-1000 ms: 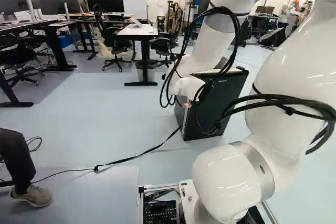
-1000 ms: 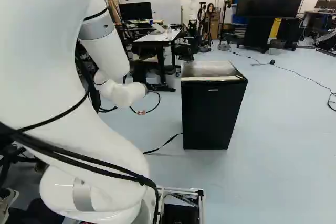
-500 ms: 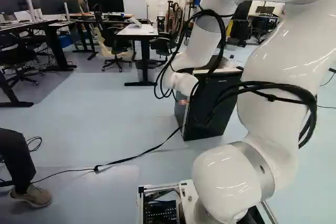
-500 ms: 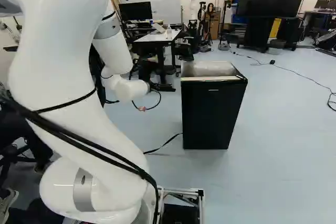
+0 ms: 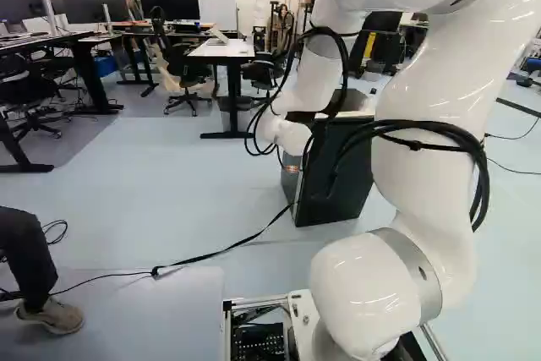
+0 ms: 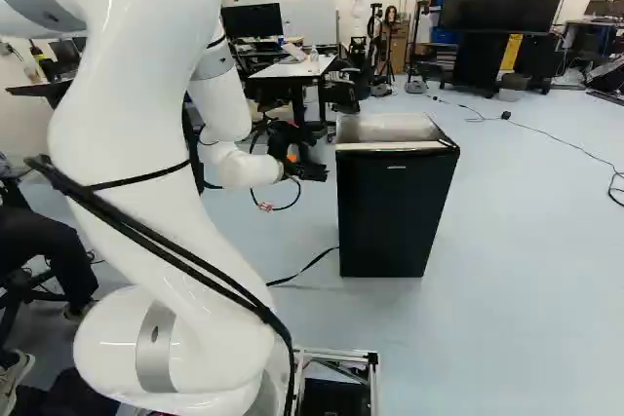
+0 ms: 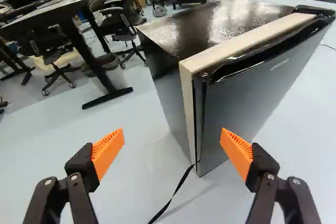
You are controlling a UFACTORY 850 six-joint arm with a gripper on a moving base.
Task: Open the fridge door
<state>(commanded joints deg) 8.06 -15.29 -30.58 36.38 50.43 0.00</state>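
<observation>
Nearest you, your white arm (image 5: 431,179) rises from the joint at the base's foot and reaches forward. Out at its end the jaws stand spread wide, orange pads (image 7: 107,153) facing each other with nothing pinched between them; in the right base view they are off to the left of the fridge (image 6: 395,211), apart from it.

Ahead of you the fridge stands upright on the floor (image 6: 517,231), its door (image 7: 236,108) closed along the pale strip at its edge. So you have the reach begun, I'd judge, and none of the opening done: you've yet to get to the recessed grip (image 7: 236,67) along the door's top, hook or grasp it, break the seal and swing the door out. A black cord (image 7: 176,190) trails from the fridge's foot, and farther back, beyond the fridge, you have a desk (image 6: 292,70)
</observation>
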